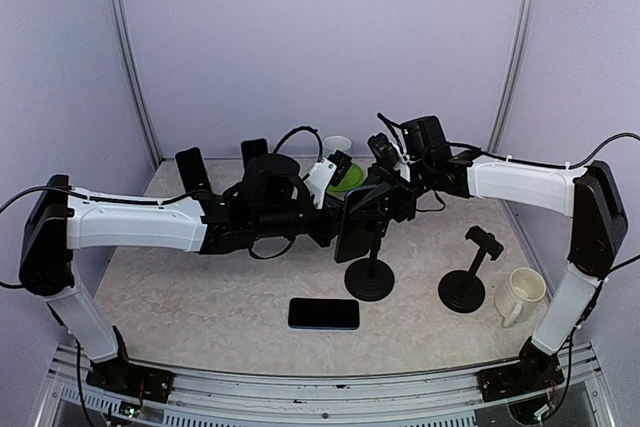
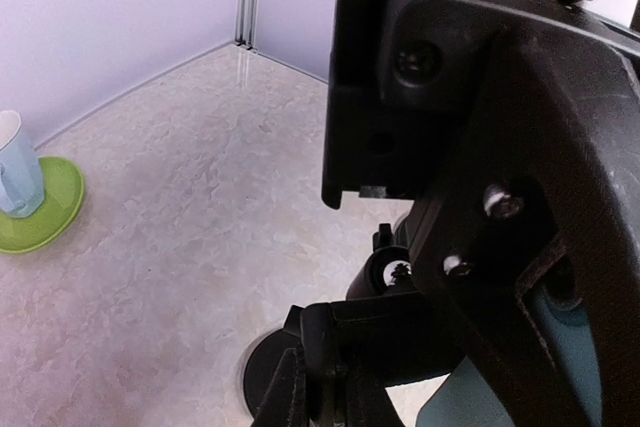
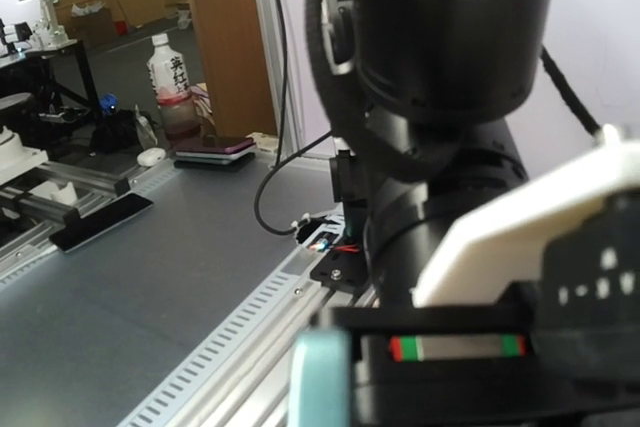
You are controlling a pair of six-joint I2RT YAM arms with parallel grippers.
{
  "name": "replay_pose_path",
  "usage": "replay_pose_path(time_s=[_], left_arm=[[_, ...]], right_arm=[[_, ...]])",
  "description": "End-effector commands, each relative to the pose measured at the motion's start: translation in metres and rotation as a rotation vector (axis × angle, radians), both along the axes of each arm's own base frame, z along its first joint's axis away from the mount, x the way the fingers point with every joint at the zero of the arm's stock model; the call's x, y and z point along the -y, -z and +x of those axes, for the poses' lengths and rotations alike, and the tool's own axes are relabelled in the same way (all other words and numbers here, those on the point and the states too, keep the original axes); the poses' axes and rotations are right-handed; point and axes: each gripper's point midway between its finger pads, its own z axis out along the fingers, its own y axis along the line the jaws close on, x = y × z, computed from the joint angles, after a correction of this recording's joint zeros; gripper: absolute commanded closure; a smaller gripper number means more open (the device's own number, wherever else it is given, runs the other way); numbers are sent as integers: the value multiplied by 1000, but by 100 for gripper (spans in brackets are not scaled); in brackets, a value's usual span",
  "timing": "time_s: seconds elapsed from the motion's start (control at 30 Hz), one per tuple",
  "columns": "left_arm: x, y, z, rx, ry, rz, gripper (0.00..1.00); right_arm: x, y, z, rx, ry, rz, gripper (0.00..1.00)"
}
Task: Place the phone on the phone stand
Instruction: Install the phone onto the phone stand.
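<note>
Soft, even, bright light from overhead fills the scene; the table [image 1: 200,297] carries only faint, diffuse shadows, with a pale sheen toward its far corner. Both wrist views go soft close to the lens; the right one's far background is sharp.

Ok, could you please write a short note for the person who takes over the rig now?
Left gripper: shut, seemingly on the upright phone.
Right gripper: shut, at the head of the middle phone stand; whether it grips is unclear.
Second phone lies flat on the table; second stand is bare.
Done: phone is up at the stand. Left: seat it, release.
</note>
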Motion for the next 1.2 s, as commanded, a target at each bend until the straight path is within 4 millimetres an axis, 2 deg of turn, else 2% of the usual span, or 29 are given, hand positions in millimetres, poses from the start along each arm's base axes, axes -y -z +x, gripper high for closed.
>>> replay_pose_path(time_s=[0.0,0.53,0.83,1.0,1.17], left_arm=[[-1,-49,-9,79,30,-93,100],[-15,-53,-8,78,-17,-130,100],[-25,-54,-7,86,-51,-137,100],[-27,-53,-6,89,-59,-134,100],[-28,-52,-5,91,-67,-131,100]], right_arm=[[0,-4,10,29,54,3,100],[16,-1,13,2,217,6,100],[16,4,40,-58,371,-26,100],[19,14,45,-80,417,-59,100],[23,17,47,-91,445,-71,100]])
